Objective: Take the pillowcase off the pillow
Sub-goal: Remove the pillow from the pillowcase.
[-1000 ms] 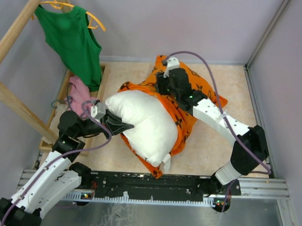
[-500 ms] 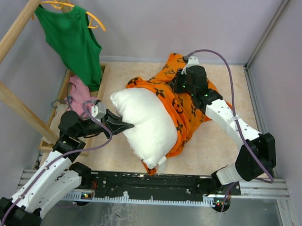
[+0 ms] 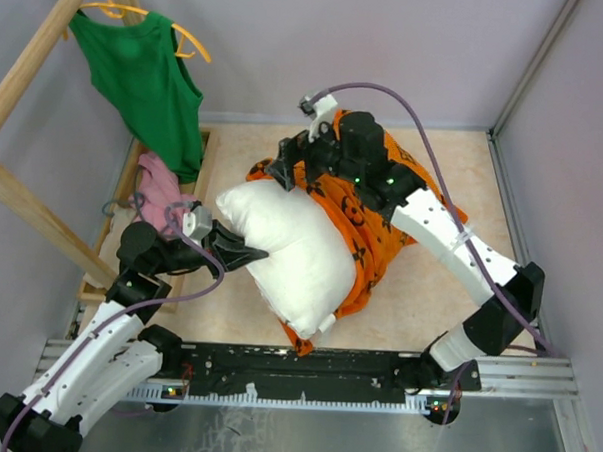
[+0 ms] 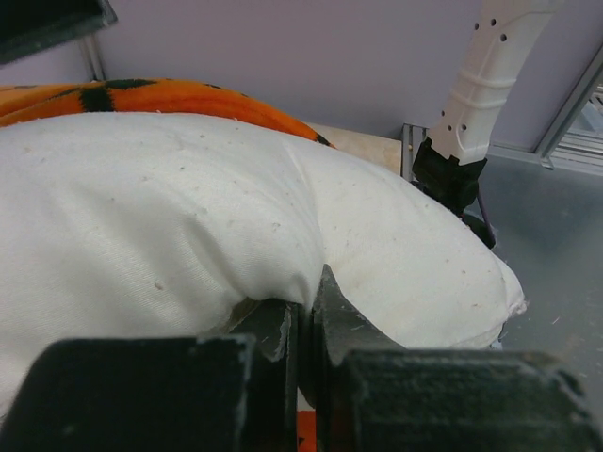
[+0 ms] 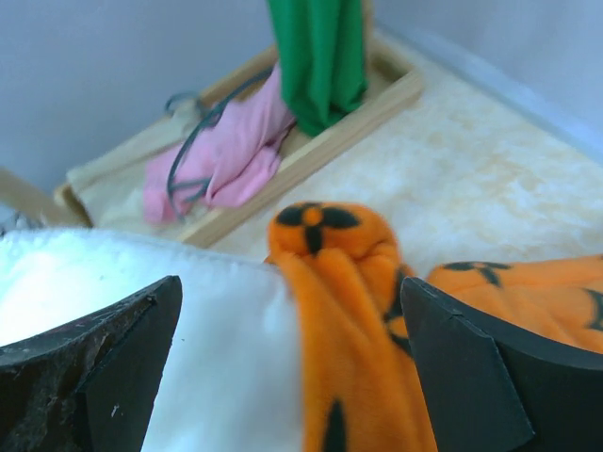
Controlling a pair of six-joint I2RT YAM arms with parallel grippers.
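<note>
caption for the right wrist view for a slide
Open right gripper poised over the orange pillowcase bunched against the white pillow.

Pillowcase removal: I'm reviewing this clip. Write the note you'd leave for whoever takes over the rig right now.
Left gripper: shut on the pillow's left edge, anchoring it.
Right gripper: open, holding nothing, poised over the bunched pillowcase edge at the pillow's far end.
Done: the pillow's top and left side are bare, with the case pushed back to its right side.
Left: the case wraps the right side and near corner. Probably regrip the bunched edge and pull right, away from the left gripper, until the pillow is free.
</note>
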